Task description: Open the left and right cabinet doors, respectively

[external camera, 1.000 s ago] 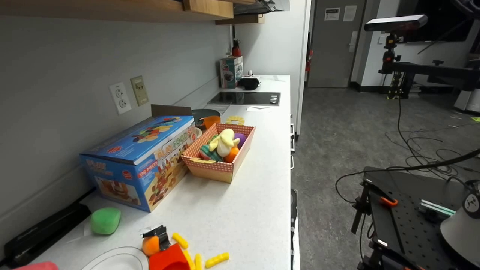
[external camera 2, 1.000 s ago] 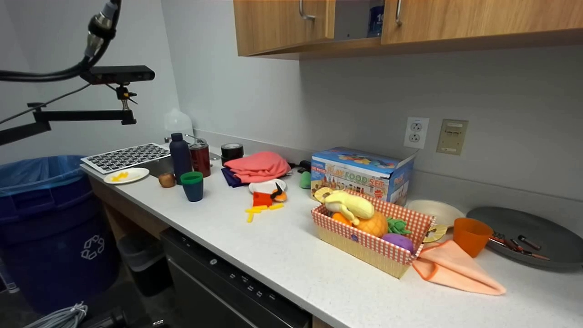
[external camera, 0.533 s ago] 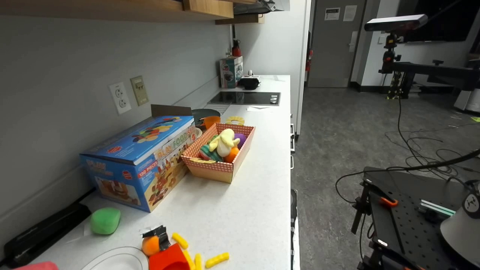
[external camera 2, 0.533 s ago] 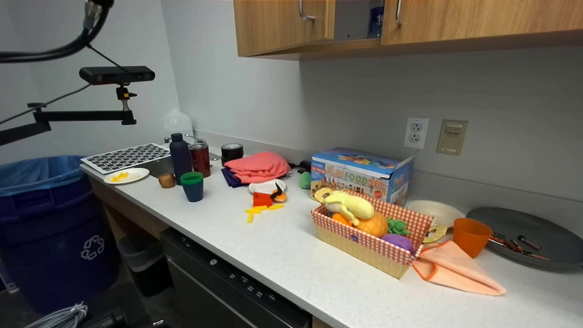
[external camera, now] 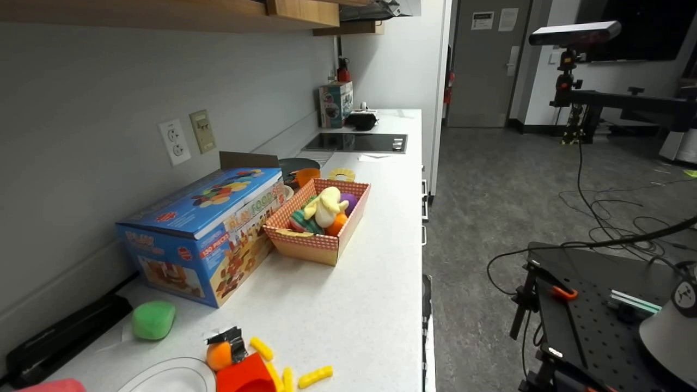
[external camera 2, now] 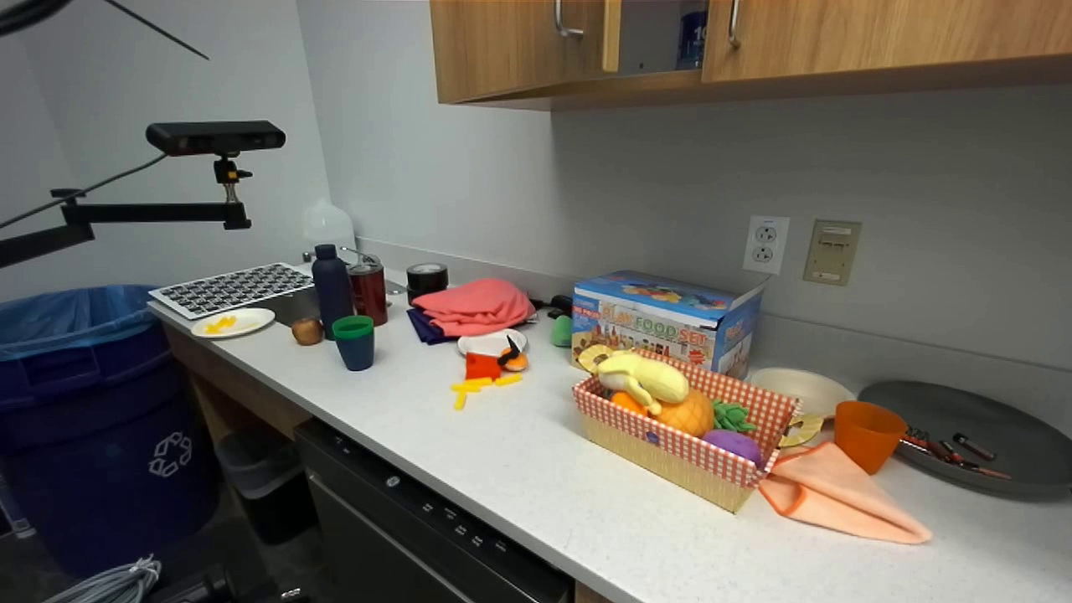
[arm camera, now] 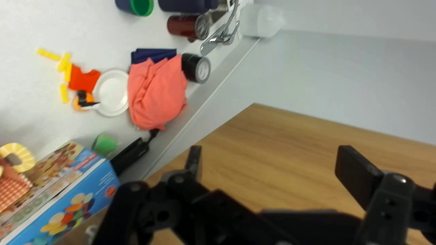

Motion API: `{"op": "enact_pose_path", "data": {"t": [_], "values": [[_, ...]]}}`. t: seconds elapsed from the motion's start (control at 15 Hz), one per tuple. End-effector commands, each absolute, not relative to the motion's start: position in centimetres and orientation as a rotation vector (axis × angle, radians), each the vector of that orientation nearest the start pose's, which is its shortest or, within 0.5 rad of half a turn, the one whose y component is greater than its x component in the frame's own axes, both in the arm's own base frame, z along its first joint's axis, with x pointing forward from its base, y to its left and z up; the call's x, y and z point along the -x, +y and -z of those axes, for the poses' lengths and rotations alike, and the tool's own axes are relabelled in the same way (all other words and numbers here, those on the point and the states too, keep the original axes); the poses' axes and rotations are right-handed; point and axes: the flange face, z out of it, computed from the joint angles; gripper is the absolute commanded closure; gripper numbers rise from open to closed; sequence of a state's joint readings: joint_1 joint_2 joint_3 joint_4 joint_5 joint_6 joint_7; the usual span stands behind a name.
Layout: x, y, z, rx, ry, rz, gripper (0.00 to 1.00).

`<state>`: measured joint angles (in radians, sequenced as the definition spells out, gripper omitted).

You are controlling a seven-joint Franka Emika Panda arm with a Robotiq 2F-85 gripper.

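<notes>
- Blue recycling bin (external camera 2: 92, 435) stands at the left of the frame in an exterior view, near the bench (external camera 2: 494, 456).
- A dark bottle (external camera 2: 332, 289) stands upright on the bench, left of centre, with a red tumbler (external camera 2: 369, 295) just to its right.
- A coral cloth (external camera 2: 477, 306) lies bunched near the middle.
- The left cabinet door (external camera 2: 523, 46), wooden, is ajar at the upper middle, its free edge swung out; part of a blue item (external camera 2: 692, 38) shows in the gap beside it.
- A red-checked basket (external camera 2: 662, 461) of toy food (external camera 2: 682, 413) sits right of centre, in front of a blue box (external camera 2: 653, 331).
- The right cabinet door (external camera 2: 888, 38), at the upper right, looks closed.
- In the wrist view the gripper (arm camera: 269, 158) reaches across the lower middle and right, its fingers spread well apart before a wooden surface (arm camera: 272, 132).
</notes>
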<state>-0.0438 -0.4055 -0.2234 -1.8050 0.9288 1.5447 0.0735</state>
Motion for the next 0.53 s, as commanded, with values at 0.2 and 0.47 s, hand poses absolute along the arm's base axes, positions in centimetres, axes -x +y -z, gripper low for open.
{"op": "enact_pose_path", "data": {"t": [0.2, 0.47], "values": [[-40.65, -4.85, -75.99, 2.332, 0.095, 0.22, 0.0], [-40.59, -4.63, -75.49, 2.302, 0.119, 0.218, 0.0]]}}
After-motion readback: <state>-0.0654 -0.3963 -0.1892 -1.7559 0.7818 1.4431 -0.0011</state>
